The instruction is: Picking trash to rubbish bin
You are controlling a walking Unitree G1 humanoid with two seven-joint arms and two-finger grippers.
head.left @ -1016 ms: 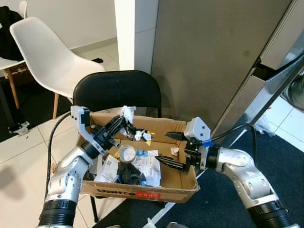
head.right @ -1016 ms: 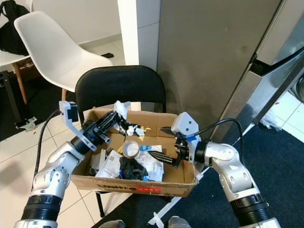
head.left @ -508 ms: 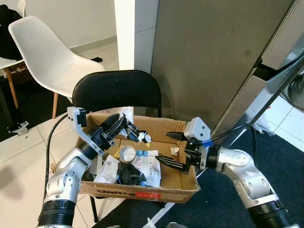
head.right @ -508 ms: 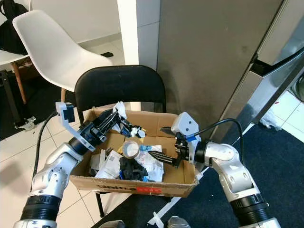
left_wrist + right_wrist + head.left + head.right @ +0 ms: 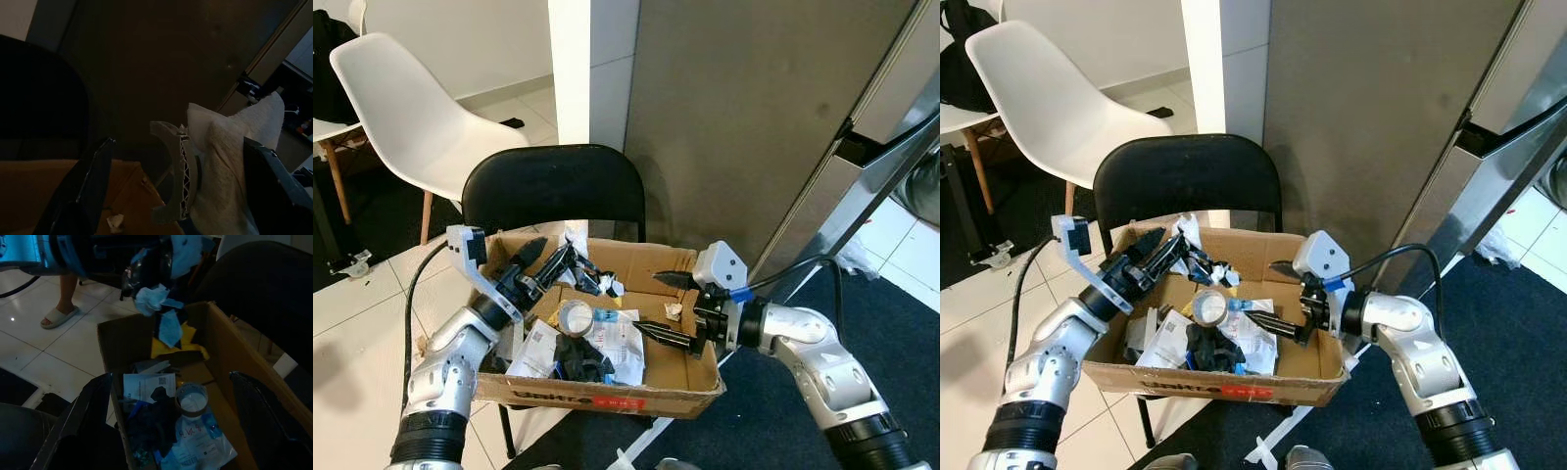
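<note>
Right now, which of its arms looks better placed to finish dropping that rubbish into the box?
The left. Its tool hangs over the cardboard box with white tissue and scraps stuck to one finger. The right tool is open and empty at the other end.

Black folding chair (image 5: pixel 553 186) at centre. White shell chair (image 5: pixel 406 113) behind it to the left, on wooden legs. Pale tiled floor (image 5: pixel 352 323) left; dark mat (image 5: pixel 783 431) right. White pillar (image 5: pixel 570 69) beside grey panel (image 5: pixel 744 108). A person's sandalled foot (image 5: pixel 57 316) on tiles.
</note>
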